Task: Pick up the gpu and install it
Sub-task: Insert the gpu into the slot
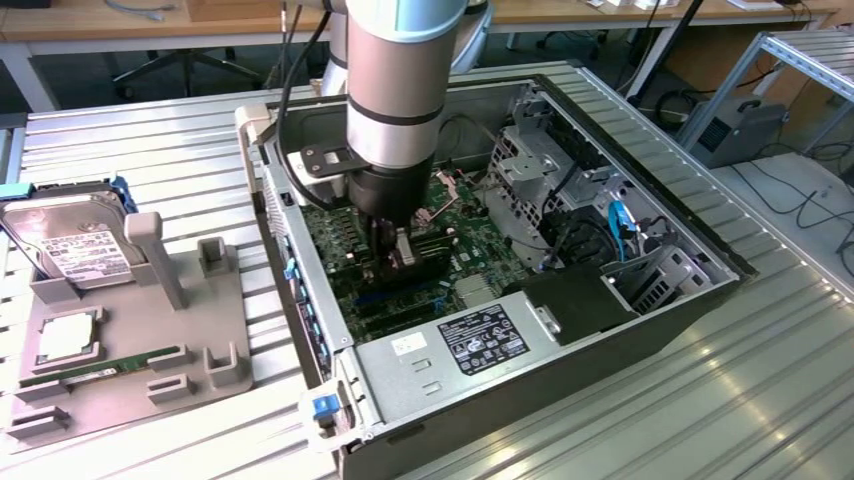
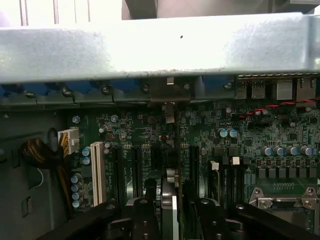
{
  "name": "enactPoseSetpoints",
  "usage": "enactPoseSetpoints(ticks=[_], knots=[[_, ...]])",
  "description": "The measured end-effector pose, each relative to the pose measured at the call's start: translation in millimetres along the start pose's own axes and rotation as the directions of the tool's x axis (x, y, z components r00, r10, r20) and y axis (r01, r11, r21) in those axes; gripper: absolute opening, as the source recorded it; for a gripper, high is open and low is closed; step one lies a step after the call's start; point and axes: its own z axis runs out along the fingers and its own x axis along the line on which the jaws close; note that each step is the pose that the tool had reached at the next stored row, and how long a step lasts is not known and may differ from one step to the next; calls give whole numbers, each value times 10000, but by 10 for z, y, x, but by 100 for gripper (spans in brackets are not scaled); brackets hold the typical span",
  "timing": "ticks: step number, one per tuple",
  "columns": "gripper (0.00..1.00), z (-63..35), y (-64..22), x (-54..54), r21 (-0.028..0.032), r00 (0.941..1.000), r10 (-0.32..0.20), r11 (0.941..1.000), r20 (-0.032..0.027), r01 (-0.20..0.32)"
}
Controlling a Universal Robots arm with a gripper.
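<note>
The gpu [image 2: 170, 200] stands on edge in a motherboard slot inside the open computer case. The wrist view shows it edge-on as a thin card running toward the case's rear wall, where its metal bracket end [image 2: 169, 94] sits. My gripper [image 2: 176, 204] straddles it, with one black finger [image 2: 145, 212] on each side. A small gap shows between the card and the fingers, so the jaws stand open. In the exterior view the gripper [image 1: 399, 248] reaches straight down to the motherboard [image 1: 441, 235], and the dark card [image 1: 416, 264] sits just below its fingers.
The case's rear metal wall [image 2: 150, 50] lies close ahead of the wrist. A white slot [image 2: 97, 172] and cable bundle [image 2: 37, 152] lie to one side. Outside the case, a grey fixture [image 1: 200, 365] holds a hard drive [image 1: 80, 245] and a green memory stick [image 1: 114, 365].
</note>
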Motion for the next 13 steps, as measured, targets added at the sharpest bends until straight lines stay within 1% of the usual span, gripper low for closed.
enactPoseSetpoints(ticks=[6,10,12,13], knots=[[35,-177,0,-12,-1,10000,0,10000,-2,0],[35,-309,1,-46,0,10000,-2,10000,-1,2],[35,-323,-7,-56,-3,10000,-3,10000,0,3],[35,-325,-20,-57,-25,10000,-3,10000,-1,3]])
